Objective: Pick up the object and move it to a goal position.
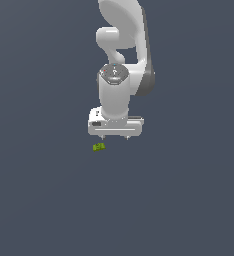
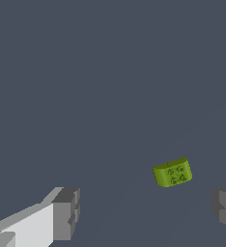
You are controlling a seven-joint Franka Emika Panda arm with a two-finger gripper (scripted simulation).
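Observation:
The object (image 1: 99, 146) is a tiny lime-green block with darker markings, lying on the dark grey floor. In the exterior view it sits just below the white gripper (image 1: 115, 136) and slightly toward that view's left. The gripper points downward and is open, its two short fingertips spread wide with nothing between them. In the wrist view the object (image 2: 173, 172) lies tilted on the floor, beyond the gap between the two grey fingers (image 2: 66, 213), closer to one finger than to the other. The gripper (image 2: 146, 210) does not touch the block.
The white arm (image 1: 124, 45) rises behind the gripper toward the top of the exterior view. The flat dark grey floor (image 1: 49, 200) fills everything around it.

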